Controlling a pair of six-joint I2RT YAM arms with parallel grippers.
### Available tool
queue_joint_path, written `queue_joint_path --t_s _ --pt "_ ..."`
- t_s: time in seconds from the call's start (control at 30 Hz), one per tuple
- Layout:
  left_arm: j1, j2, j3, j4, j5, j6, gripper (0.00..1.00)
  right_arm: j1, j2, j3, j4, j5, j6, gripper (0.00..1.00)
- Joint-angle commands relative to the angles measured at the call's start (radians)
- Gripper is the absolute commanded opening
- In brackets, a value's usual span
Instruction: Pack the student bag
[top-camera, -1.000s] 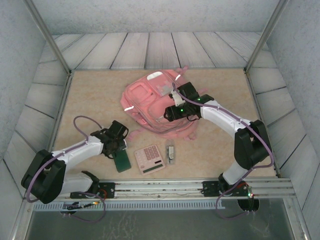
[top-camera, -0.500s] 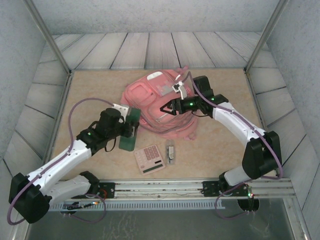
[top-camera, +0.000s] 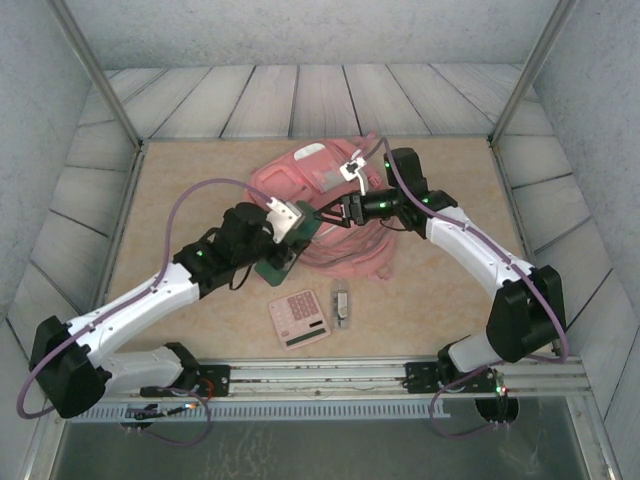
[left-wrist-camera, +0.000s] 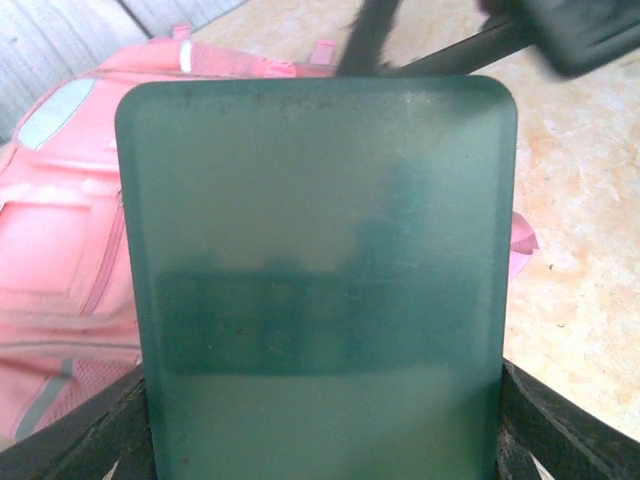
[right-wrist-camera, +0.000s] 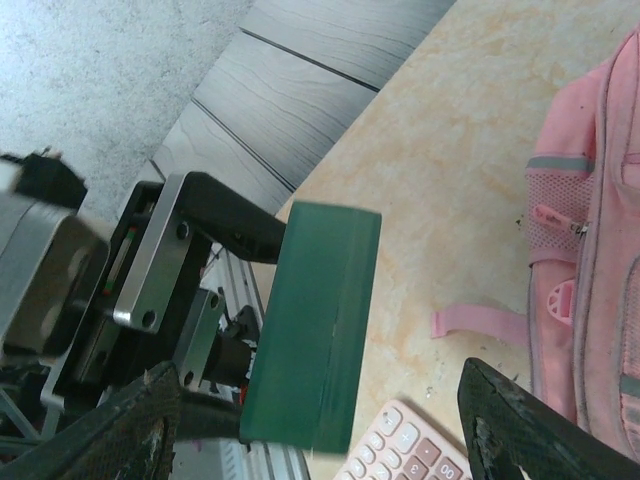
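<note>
Beige marbled tabletop (top-camera: 190, 190), enclosed by grey plank panels (top-camera: 300, 100) and metal corner posts (top-camera: 98, 75), with a rail (top-camera: 330, 372) along its near edge. From the left: your left pincer (top-camera: 290, 238) was clamped on a green book-like slab (top-camera: 280, 262), tilted at the near-left edge of the student bag (top-camera: 300, 175), which lay mid-tabletop toward the back. A pink calculator (top-camera: 299, 318) and a small silver item (top-camera: 341, 306) lay side by side in front. Your right pincer (top-camera: 330, 214) hovered over the bag, fingers apart.
</note>
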Motion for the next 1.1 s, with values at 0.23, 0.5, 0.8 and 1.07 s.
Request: queue_joint_path --t_s 0.23,0.5,0.8,1.07 --pt "-0.05 0.048 0.077 0.037 -0.069 0.066 0.36 0.022 0.034 -0.022 0.058 0.001 0.072 0.64" --pt "-0.063 0.064 0.083 0.039 -0.087 0.071 0.37 0.031 0.053 -0.011 0.052 0.024 0.08 0.44" --pt "-0.068 0.052 0.062 0.057 -0.069 0.068 0.6 0.03 0.055 0.027 -0.029 0.04 0.017 0.27" --pt "-0.066 0.009 0.053 0.01 -0.003 0.018 0.92 0.021 0.06 0.092 -0.201 0.045 -0.129 0.25"
